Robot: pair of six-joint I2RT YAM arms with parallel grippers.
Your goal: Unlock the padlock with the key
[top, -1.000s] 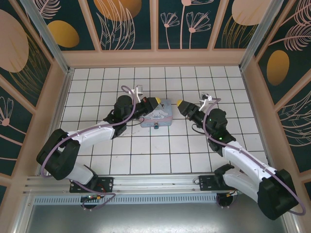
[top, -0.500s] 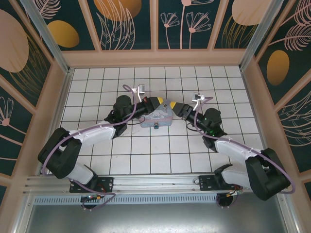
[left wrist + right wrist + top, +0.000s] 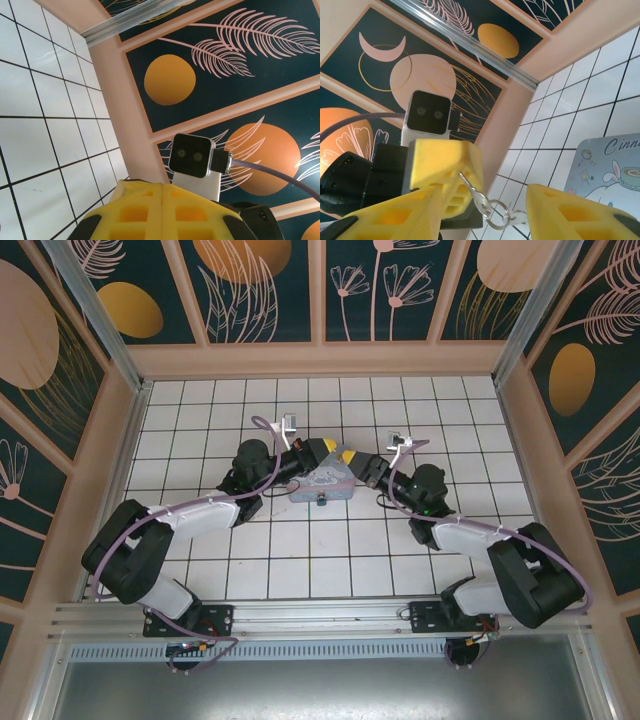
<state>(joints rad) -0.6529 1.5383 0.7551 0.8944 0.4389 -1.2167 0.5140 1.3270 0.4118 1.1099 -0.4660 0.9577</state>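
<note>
In the right wrist view, a small silvery key (image 3: 481, 199) sticks out from between the yellow fingers (image 3: 447, 165) of my left gripper, which is shut on its thin end. A ring (image 3: 501, 216) with a second small key hangs from its head. My right gripper (image 3: 484, 196) is open, one yellow finger on each side of the key and ring, not touching them. From above, the left gripper (image 3: 335, 455) and right gripper (image 3: 363, 466) meet tip to tip over the far right corner of the tin box. The tiny dark padlock (image 3: 322, 502) sits at the box's near edge.
The pastel blue cartoon tin box (image 3: 322, 483) lies on the white tiled floor (image 3: 300, 550) under the two grippers. Peach walls with dark floral panels close in the floor on three sides. The right wrist camera (image 3: 192, 155) faces the left wrist view closely.
My right gripper has moved left, up to the left gripper's tip, and its jaws have narrowed somewhat around the key. The left arm has stayed almost still.
</note>
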